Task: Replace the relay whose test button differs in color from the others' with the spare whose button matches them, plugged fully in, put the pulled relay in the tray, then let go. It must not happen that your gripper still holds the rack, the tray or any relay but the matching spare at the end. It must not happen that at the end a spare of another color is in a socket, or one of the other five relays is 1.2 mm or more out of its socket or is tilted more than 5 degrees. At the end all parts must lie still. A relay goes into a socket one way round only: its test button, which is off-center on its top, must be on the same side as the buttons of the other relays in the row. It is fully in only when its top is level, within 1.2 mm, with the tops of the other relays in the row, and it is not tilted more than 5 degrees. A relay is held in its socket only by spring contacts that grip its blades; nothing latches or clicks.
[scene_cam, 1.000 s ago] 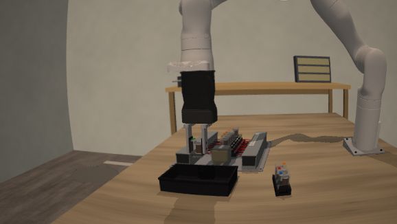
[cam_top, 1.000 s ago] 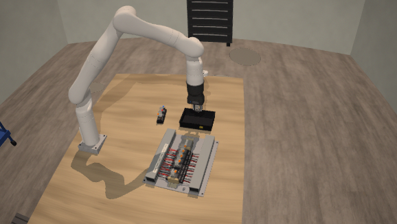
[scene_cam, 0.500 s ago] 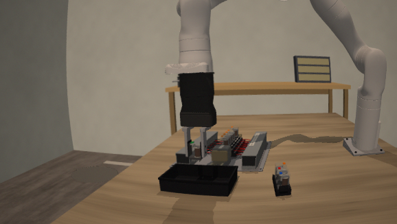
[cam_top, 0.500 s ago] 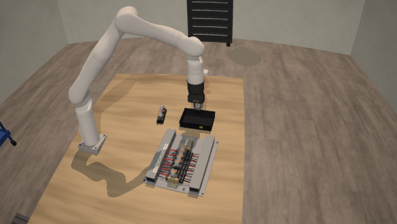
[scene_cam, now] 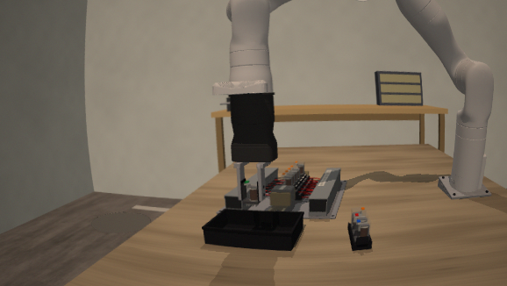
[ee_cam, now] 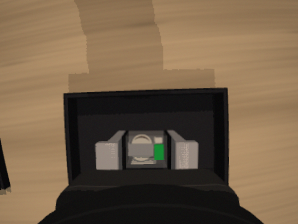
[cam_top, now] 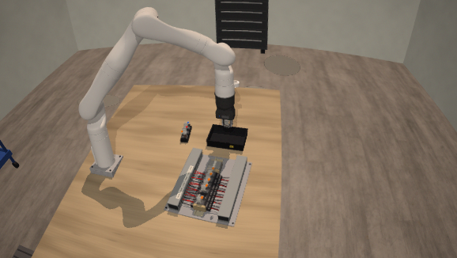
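In the upper middle of the top view, my end effector point(cam_top: 227, 126) point(scene_cam: 251, 198) point(ee_cam: 146, 144) grips the green-button relay point(scene_cam: 253, 193) point(ee_cam: 147, 150) above the tray point(cam_top: 209, 144) point(scene_cam: 250, 241) point(ee_cam: 224, 125); the spares point(cam_top: 185, 133) point(scene_cam: 360, 230) stand left of it.

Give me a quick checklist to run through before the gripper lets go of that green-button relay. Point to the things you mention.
1. Relay point(scene_cam: 253, 195) point(ee_cam: 145, 150) held between the fingers: ok.
2. Green button differs from the row's orange ones: ok.
3. Gripper point(cam_top: 227, 126) point(scene_cam: 250, 197) point(ee_cam: 146, 144) over the tray point(cam_top: 227, 147) point(scene_cam: 248, 240) point(ee_cam: 71, 135), inside its walls: ok.
4. Relay resting on the tray floor: not ok, it looks held above.
5. Orange-button spare waiting in the holder point(cam_top: 184, 139) point(scene_cam: 360, 243): ok.
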### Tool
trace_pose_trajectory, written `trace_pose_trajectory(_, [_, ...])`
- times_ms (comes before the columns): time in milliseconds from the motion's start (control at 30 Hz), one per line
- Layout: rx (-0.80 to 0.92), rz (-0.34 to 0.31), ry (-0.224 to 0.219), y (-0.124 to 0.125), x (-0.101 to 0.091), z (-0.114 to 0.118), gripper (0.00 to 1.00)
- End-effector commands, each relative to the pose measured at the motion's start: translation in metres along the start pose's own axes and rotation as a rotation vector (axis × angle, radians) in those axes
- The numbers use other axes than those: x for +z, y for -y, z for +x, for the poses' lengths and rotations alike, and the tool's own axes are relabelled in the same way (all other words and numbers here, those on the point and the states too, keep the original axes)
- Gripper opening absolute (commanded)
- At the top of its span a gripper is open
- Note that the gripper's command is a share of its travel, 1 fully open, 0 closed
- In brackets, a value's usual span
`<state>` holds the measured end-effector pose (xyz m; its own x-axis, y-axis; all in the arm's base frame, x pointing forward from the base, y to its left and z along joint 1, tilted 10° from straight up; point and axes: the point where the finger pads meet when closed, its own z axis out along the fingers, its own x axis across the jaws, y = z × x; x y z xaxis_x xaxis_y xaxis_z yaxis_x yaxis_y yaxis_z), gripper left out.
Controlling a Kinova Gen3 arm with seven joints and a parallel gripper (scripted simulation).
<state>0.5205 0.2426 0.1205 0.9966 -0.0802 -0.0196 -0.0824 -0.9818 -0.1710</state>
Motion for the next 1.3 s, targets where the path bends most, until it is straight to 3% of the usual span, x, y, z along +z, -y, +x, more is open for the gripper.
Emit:
trace_pose_trajectory(0, [0.002,0.001,-0.003,-0.002,-0.002,0.001,0.00])
trace_pose_trajectory(833, [0.002,0.001,-0.003,-0.008,-0.003,0.002,0.00])
trace_pose_trajectory(1267, [0.002,0.001,-0.003,-0.009,0.023,0.002,0.00])
